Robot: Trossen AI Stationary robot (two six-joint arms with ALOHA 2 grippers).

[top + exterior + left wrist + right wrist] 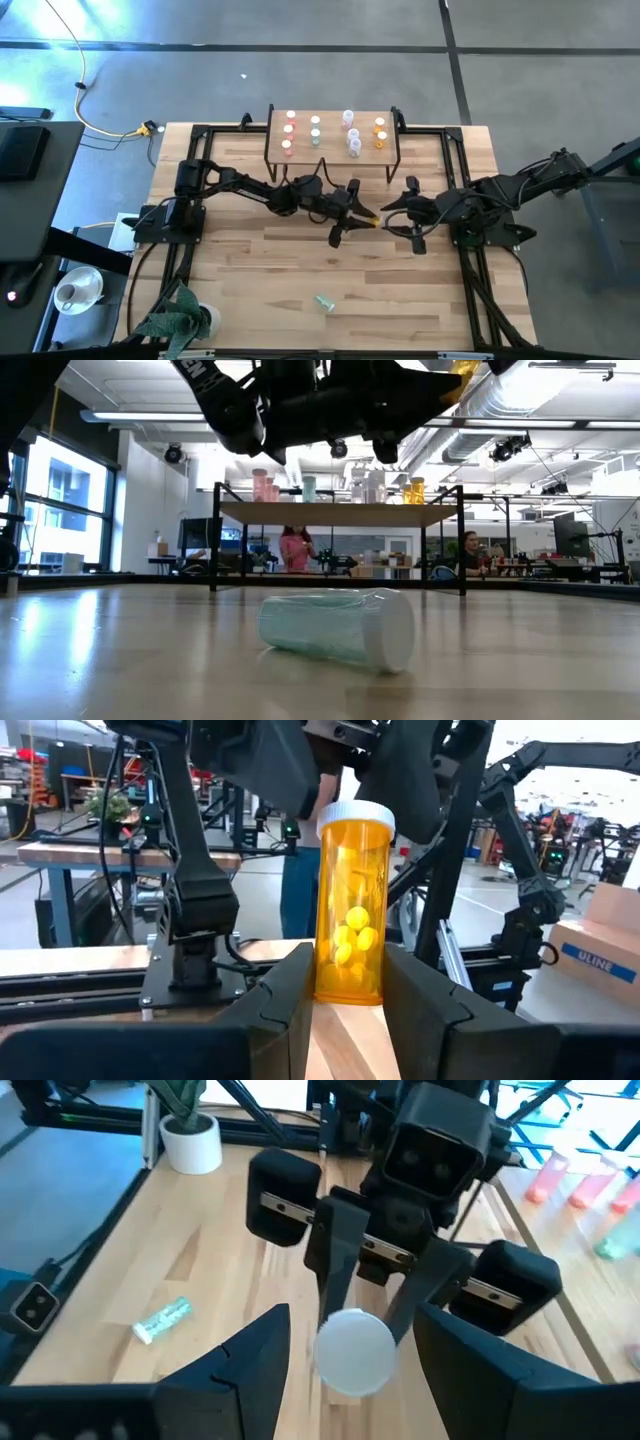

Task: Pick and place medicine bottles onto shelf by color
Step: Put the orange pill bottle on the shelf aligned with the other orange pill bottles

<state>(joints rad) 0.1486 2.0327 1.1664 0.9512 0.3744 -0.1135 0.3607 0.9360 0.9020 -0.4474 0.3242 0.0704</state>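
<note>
Above the table's middle, my left gripper (358,217) is shut on an orange medicine bottle (352,910) with a white cap (354,1350). My right gripper (397,214) faces it from the right. It is open, with its fingers either side of the cap and a gap showing on both sides. The shelf (330,150) stands at the far edge. It carries red-pink (290,130), pale green (315,131), clear (351,134) and orange (380,132) bottles in columns. Another pale green bottle (324,301) lies on its side near the front edge. My left gripper pinches the orange bottle's bottom end (350,988) between its two fingers (285,1005), coming level from the table's left. The bottle sticks out past the fingertips, cap end toward my right gripper. It is lifted clear of the table.
A potted plant (182,320) stands at the front left corner. Black frame rails (470,290) run along the table's sides. Bare wood lies between the arms and the lying green bottle (335,628). People sit in the room beyond the shelf.
</note>
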